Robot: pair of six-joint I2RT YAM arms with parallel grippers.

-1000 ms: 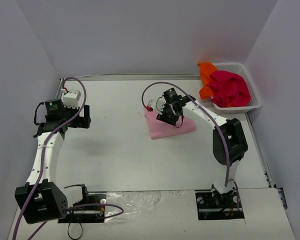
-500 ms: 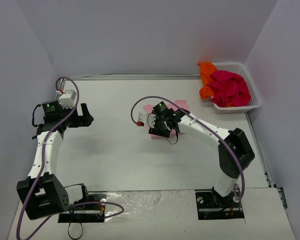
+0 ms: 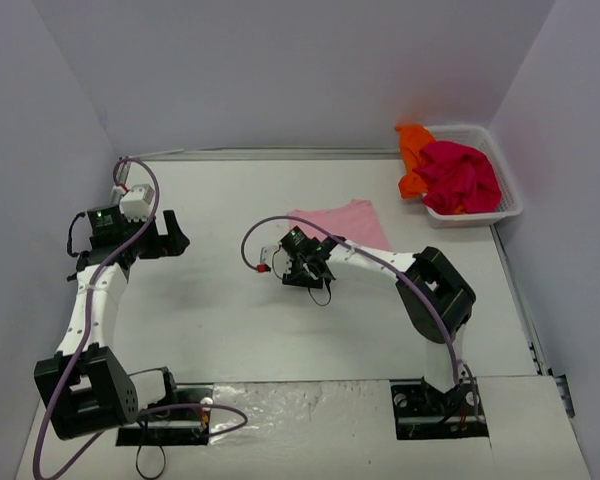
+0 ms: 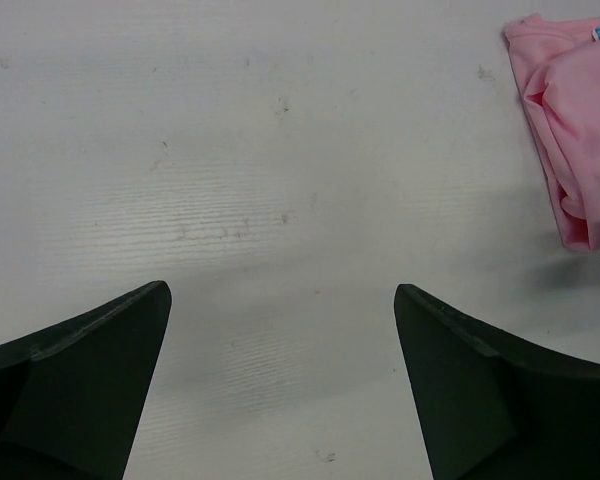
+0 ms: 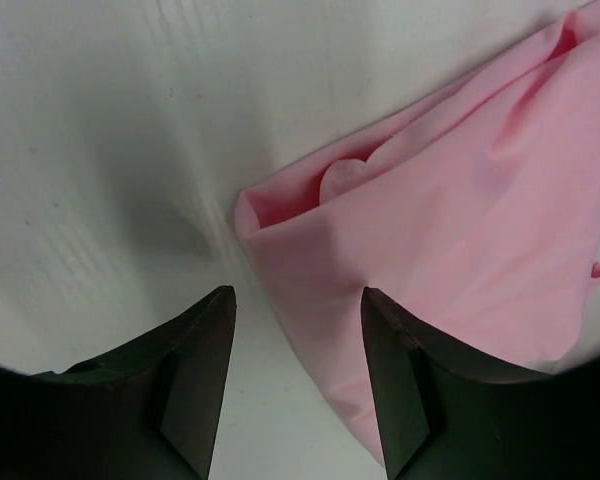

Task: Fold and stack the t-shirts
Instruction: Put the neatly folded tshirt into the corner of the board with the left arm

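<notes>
A light pink t-shirt lies folded at the table's middle; in the right wrist view this pink t-shirt shows a folded corner pointing left. My right gripper sits low at its left near edge. In its own view the right gripper is open, and the cloth's edge lies loose between the fingers. My left gripper hovers wide open over bare table at the left. The left gripper holds nothing, and the pink t-shirt shows at that view's right edge. A magenta-red t-shirt and an orange t-shirt lie crumpled in the basket.
A white mesh basket stands at the far right corner against the wall. Grey walls close the table on three sides. Purple cables loop from both wrists.
My right gripper has swept left and nearer, from on top of the pink t-shirt to its left edge, and its jaws have widened. The left arm shifted only slightly.
</notes>
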